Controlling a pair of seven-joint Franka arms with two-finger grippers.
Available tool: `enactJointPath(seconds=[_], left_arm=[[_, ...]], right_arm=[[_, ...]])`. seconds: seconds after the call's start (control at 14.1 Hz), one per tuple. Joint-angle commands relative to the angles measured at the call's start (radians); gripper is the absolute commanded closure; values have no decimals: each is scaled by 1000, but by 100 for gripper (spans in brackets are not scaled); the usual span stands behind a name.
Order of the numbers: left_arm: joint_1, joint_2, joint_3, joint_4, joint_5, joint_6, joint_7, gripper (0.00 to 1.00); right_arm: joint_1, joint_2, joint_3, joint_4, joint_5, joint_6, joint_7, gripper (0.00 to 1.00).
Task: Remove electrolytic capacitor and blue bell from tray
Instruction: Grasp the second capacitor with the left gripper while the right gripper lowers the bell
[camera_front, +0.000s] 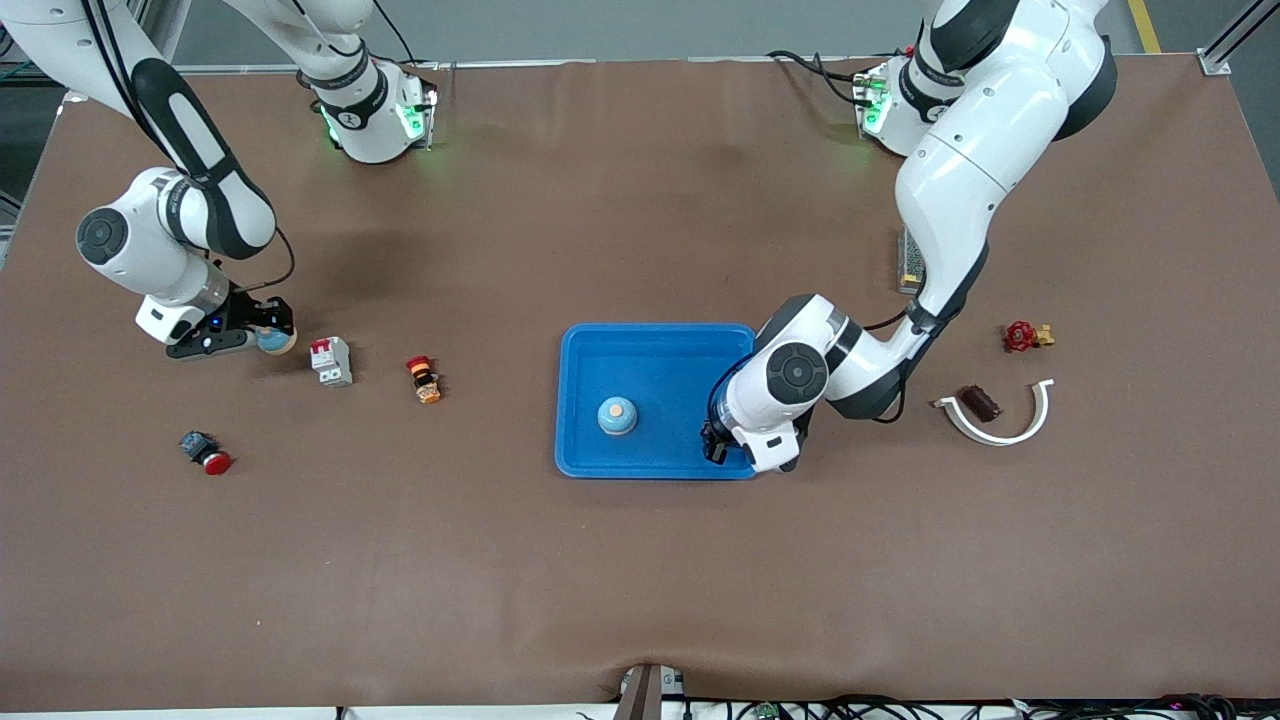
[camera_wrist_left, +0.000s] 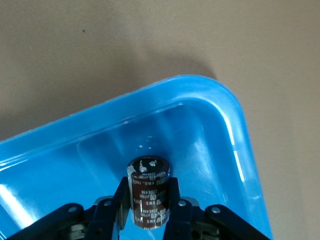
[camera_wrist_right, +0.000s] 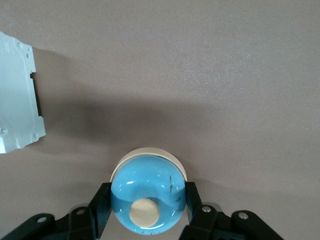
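Capacitor (camera_wrist_left: 148, 192) in left claw (camera_wrist_left: 148, 210), over tray (camera_wrist_left: 210, 130)

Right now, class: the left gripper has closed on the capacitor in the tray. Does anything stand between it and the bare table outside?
Only the tray's low raised rim. The left gripper holds the electrolytic capacitor on its side near a tray corner, with bare table just past that rim. Another blue bell sits elsewhere in the tray.

High front camera facing robots, wrist cameras close above jaws, tray (camera_front: 600, 345) shared
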Motion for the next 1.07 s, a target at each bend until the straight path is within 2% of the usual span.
enactJointPath(seconds=[0.0, 0.07, 0.14, 0.21, 0.5, 0.85, 1.0], left_arm=[[-10, -60, 2, 4, -2, -31, -5, 100], [-1, -81, -1, 1, -2, -50, -2, 100], [10, -104, -15, -2, -4, -58, -2, 100], [21, -123, -27, -2, -4, -80, -1, 100], [102, -190, -56, -5, -8, -240, 80, 100], [430, -221, -318, -89, -4, -401, 226, 100], [495, -244, -329, -132, 4, -429, 297, 100]], right_arm=[[-25, 52, 17, -4, -14, 49, -11, 100], [-25, 55, 17, -3, -12, 49, -8, 86], [-25, 58, 18, -3, -12, 50, 4, 31], [-28, 58, 18, -3, -12, 50, 6, 0], [-31, 55, 18, -1, -12, 39, 4, 0], [-26, 37, 21, 8, -12, -30, 7, 0], [-20, 25, 23, 22, -10, -72, 10, 0]])
